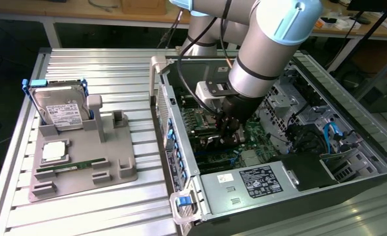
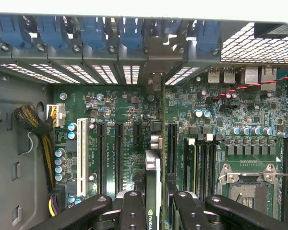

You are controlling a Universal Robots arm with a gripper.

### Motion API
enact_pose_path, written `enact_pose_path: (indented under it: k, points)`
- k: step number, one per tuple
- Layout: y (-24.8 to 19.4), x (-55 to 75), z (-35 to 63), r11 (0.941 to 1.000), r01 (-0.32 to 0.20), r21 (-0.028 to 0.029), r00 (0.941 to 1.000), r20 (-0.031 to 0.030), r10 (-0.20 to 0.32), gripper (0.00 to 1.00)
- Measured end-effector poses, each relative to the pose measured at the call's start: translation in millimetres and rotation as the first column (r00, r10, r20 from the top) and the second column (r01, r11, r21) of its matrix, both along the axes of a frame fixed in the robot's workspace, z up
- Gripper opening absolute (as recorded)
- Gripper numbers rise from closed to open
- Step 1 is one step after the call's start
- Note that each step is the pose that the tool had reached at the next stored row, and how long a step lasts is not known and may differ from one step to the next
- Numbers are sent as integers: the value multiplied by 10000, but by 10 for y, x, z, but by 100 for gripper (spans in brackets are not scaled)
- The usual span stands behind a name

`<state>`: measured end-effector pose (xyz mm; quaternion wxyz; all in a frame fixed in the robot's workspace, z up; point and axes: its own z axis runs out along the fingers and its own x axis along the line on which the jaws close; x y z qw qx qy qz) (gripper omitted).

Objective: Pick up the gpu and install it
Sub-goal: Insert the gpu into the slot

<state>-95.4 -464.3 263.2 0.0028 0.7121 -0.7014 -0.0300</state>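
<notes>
My gripper [image 2: 156, 211] is shut on the gpu [image 2: 153, 167], a thin card seen edge-on with a green logo near the fingers [image 2: 132, 211]. The card runs across the green motherboard [image 2: 125, 105] between the black expansion slots, and its metal end reaches the slotted rear wall of the case. Whether its edge sits in a slot cannot be told. In the exterior view the gripper [image 1: 230, 130] is low inside the open computer case [image 1: 180, 162], just above the board, with the gpu [image 1: 214, 140] partly hidden by the arm.
Left of the case, a grey holder [image 1: 82, 167] carries a hard drive in a blue frame [image 1: 59, 105], a processor [image 1: 54, 151] and a green memory stick [image 1: 72, 167]. Inside the case are a power supply [image 1: 259, 179], blue slot clips [image 2: 91, 31], a white slot [image 2: 81, 153] and the processor socket [image 2: 245, 177].
</notes>
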Motion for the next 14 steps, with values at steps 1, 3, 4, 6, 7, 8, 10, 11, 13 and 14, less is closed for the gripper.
enact_pose_path:
  k: [1, 3, 4, 6, 7, 8, 10, 11, 13, 14]
  points:
    - [0, 0, -2, 10000, 0, 0, 10000, 0, 0, 27]
    - [0, 0, -13, 10000, 0, 3, 10000, 2, 0, 27]
    - [0, 0, -17, 10000, -1, 2, 10000, 1, 1, 27]
    - [0, 0, -25, 10000, -1, 2, 10000, 1, 1, 27]
    - [0, 0, -31, 10000, -1, 3, 10000, 2, 1, 27]
    - [0, 0, -41, 10000, 0, 3, 10000, 2, 0, 27]
    - [0, -1, -53, 10000, 1, 2, 10000, 9, -1, 27]
    - [0, -1, -53, 10000, 1, 2, 10000, 10, -1, 27]
    - [0, 0, -55, 10000, 1, 4, 10000, 11, -1, 27]
    - [0, 0, -55, 10000, 0, 4, 10000, 11, 0, 27]
